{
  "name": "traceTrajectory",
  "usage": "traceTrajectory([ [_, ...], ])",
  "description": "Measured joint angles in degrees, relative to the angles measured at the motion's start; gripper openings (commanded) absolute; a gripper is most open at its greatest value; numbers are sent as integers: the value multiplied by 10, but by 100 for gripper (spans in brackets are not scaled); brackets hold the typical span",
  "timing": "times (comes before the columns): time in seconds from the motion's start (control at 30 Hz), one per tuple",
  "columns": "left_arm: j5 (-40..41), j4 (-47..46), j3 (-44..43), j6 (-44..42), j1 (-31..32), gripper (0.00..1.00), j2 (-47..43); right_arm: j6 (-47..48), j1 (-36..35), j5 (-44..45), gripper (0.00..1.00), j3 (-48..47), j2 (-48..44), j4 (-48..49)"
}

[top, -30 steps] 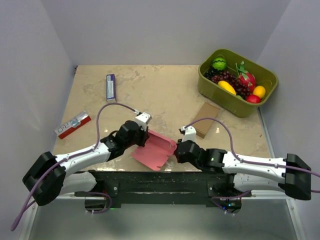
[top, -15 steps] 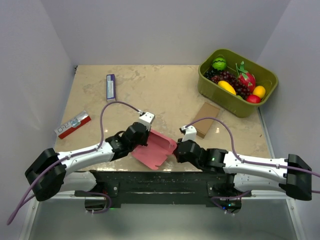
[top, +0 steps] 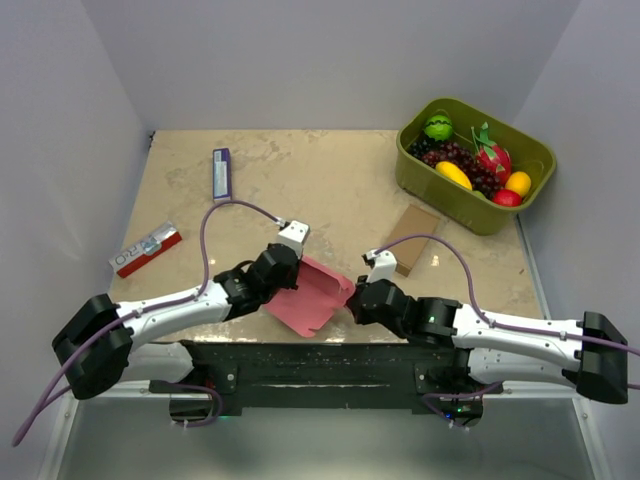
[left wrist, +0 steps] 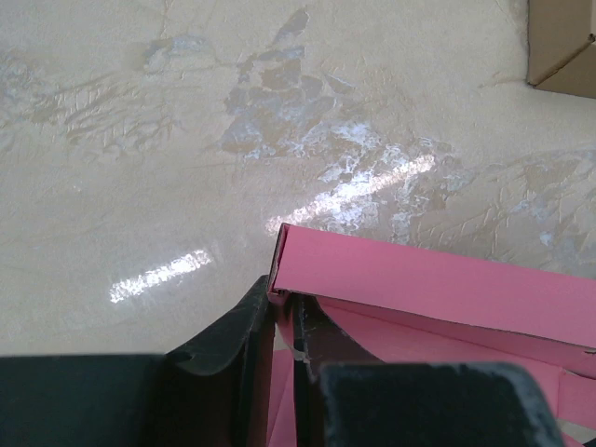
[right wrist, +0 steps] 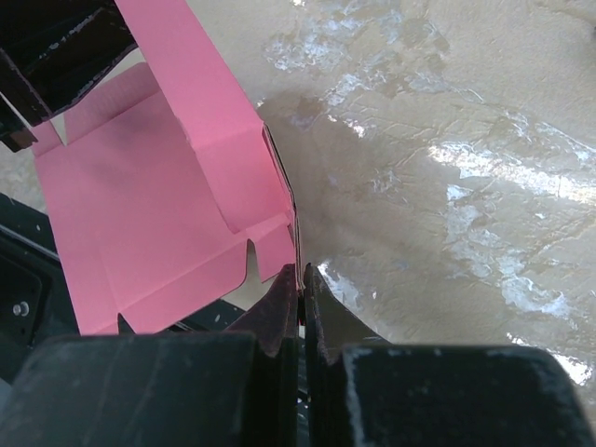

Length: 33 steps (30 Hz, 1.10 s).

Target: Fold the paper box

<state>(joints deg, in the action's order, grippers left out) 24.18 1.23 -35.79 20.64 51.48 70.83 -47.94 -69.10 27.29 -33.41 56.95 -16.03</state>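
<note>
Both arms stretch low and inward over the table (top: 330, 190), the left gripper (top: 291, 275) and right gripper (top: 352, 297) each pinching opposite edges of the pink paper box (top: 315, 298).

The desk (top: 330, 190) had a beige, mottled, glossy top. On it lay a purple-and-white packet (top: 222, 175) at rear left, a red-and-white packet (top: 146, 249) by the left edge, a brown cardboard box (top: 414, 239) right of centre, and a green fruit basket (top: 445, 193) at rear right. The paper box (top: 312, 297) was near the front edge; contact with the desk undetermined.
</note>
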Motion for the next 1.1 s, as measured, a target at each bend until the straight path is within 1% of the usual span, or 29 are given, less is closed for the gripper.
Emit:
traceTrajectory([
  [0.07,-5,0,0,0,0,0,-2,-2,0,2,35,0,0,-3],
  [0.1,-4,2,0,-1,0,0,-3,-4,0,3,52,0,-1,-7],
  [0.13,1,7,0,-1,-1,0,-3,-7,0,4,56,0,-4,-11],
  [0.23,21,33,0,-2,-5,0,-1,-10,0,7,62,0,-22,-23],
  [0.4,47,55,0,-3,-6,0,9,-12,0,16,64,-14,-52,-34],
  [0.53,54,36,16,-5,-7,0,1,-28,0,2,62,-26,-42,-1],
  [0.73,54,-19,64,-9,-7,0,-35,-73,7,-22,59,-51,41,58],
  [0.87,54,-55,88,-9,-7,0,-47,-92,40,-47,57,-55,83,105],
  [0.97,51,-72,104,-9,-7,0,-50,-102,59,-54,55,-64,117,122],
  [1.1,49,-88,121,-9,-7,0,-53,-110,65,-53,55,-78,142,125],
])
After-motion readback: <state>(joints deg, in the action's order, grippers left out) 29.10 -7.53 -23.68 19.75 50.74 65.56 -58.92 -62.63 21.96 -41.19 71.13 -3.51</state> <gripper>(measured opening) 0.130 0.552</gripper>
